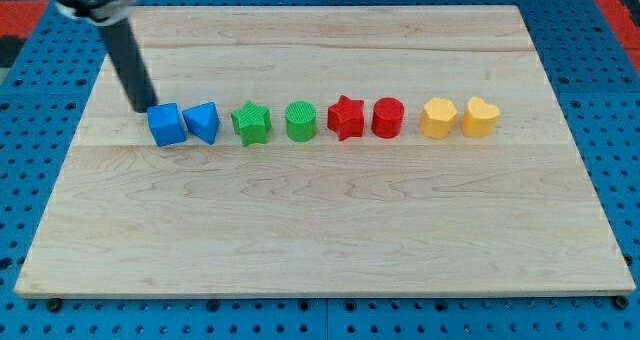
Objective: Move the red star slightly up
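No readable text anywhere, no labels, brands, numbers or signs on the wooden board (320, 220), none on the coloured blocks, none on the blue pegboard (600, 40) around it, nothing printed on the dark rod

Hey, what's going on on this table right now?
A robot arm with a dark rod is working over a wooden board holding a row of eight coloured blocks. My tip sits at the view's left end of the row, just left of the blue cube. The red star, which it should nudge upward, sits untouched between the green cylinder and red cylinder.
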Robot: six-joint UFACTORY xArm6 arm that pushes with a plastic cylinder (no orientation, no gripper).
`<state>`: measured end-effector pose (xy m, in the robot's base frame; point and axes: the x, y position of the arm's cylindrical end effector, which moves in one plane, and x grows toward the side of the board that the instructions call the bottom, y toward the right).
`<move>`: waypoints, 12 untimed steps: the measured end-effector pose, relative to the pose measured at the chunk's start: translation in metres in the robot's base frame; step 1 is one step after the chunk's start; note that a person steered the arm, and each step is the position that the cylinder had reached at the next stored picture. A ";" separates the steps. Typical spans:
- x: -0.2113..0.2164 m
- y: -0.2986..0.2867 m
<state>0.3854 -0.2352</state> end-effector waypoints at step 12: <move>0.043 0.276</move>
<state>0.4285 0.0406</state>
